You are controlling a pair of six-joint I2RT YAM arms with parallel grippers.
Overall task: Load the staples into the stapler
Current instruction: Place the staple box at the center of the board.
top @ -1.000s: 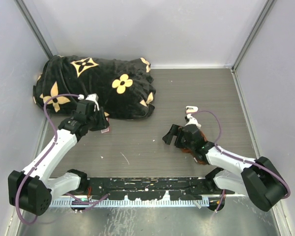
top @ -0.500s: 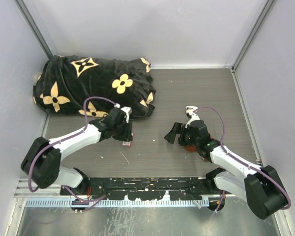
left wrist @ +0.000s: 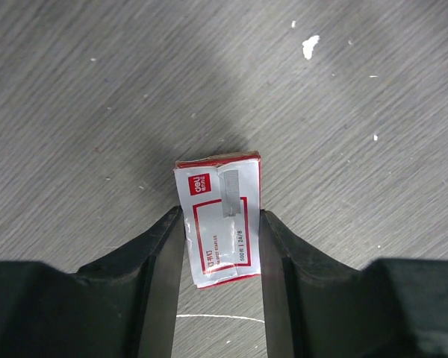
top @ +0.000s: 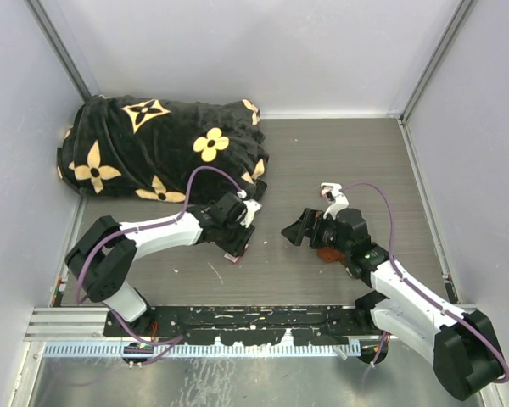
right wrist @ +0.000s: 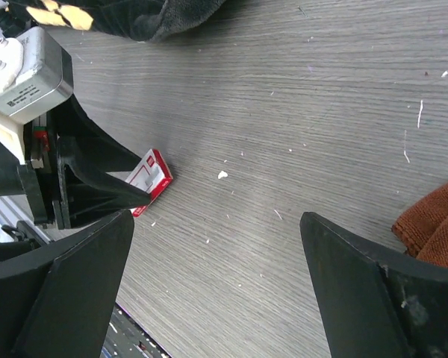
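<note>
Lab test cell, grey panel walls (top: 263, 51), tabletop (top: 339, 153)

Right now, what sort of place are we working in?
Likely a robot test cell: plain pale wall panels enclose a wood-grain tabletop, and two arms are bolted to a black rail at its near edge.

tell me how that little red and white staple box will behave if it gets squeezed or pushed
The staple box looks like thin card, so it would probably dent under a hard pinch; the left gripper grips it by its long sides. It is small and flat, likely light, so a push should slide it across the table rather than tip it.
</note>
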